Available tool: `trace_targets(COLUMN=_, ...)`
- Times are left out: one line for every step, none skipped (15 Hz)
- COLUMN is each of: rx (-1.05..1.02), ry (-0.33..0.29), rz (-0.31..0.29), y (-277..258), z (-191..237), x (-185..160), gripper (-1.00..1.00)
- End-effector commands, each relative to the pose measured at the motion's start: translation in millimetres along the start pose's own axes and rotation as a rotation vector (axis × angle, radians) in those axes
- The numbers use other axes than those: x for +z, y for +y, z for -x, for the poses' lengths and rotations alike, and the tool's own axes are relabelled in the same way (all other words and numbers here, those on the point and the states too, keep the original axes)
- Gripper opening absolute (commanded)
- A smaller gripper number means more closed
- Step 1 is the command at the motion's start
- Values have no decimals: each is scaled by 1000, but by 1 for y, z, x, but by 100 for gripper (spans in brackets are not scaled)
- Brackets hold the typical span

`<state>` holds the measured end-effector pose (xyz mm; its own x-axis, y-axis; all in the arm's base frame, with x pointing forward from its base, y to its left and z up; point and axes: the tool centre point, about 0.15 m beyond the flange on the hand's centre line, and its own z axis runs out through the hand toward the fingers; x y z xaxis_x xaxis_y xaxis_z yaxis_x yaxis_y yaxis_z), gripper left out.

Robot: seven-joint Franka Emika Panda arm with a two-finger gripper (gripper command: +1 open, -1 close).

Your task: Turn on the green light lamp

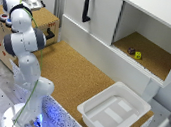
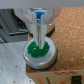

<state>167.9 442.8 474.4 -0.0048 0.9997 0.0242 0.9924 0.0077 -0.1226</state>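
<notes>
The green light lamp (image 2: 40, 51), a round green cap in a pale silvery rim, sits on the wooden box (image 2: 62, 75) and fills the middle of the wrist view. My gripper (image 2: 38, 42) is directly over it. Its fingers are drawn together into one narrow column, shut with nothing held, and the tips touch the green cap. In the exterior view the arm (image 1: 24, 41) reaches over the wooden box (image 1: 45, 17) at the exterior view's left, and its links hide both the lamp and the fingertips.
A black handle (image 1: 50, 34) sticks out of the box's side. The cork tabletop (image 1: 74, 72) carries a white tray (image 1: 115, 110) at the exterior view's right. Behind stands a white cabinet with a black door handle (image 1: 87, 7) and an open compartment holding small objects (image 1: 135, 53).
</notes>
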Motion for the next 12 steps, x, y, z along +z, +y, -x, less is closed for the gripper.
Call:
trace_targets(rx=10, ry=48, rz=-49, y=12, z=-12, x=31, gripper=-100)
trace_targets(rx=11, ry=38, rz=-48, y=13, z=-15, x=36, gripper=-100)
trace_targets(rx=12, ry=19, rz=-58, y=14, z=-17, x=43, gripper=-100)
trace_targets(rx=14, ry=-6, rz=-59, y=14, z=-17, x=50, gripper=-100)
trace_targets(rx=22, ry=-13, rz=-79, y=15, z=-16, x=53, gripper=-100)
trace_targets(rx=30, ry=-12, rz=-64, y=16, z=-15, x=51, gripper=-100)
trace_targets(rx=39, ry=0, rz=-59, y=18, z=-14, x=45, gripper=-100)
trace_targets(rx=53, ry=21, rz=-56, y=21, z=-13, x=37, gripper=-100)
trace_targets(rx=59, ry=30, rz=-43, y=21, z=-12, x=32, gripper=-100)
trace_targets(rx=61, ry=42, rz=-33, y=19, z=-11, x=26, gripper=-100)
trace_targets(rx=64, ry=64, rz=-35, y=18, z=-9, x=17, gripper=-100)
trace_targets(rx=72, ry=91, rz=-20, y=18, z=-6, x=5, gripper=-100)
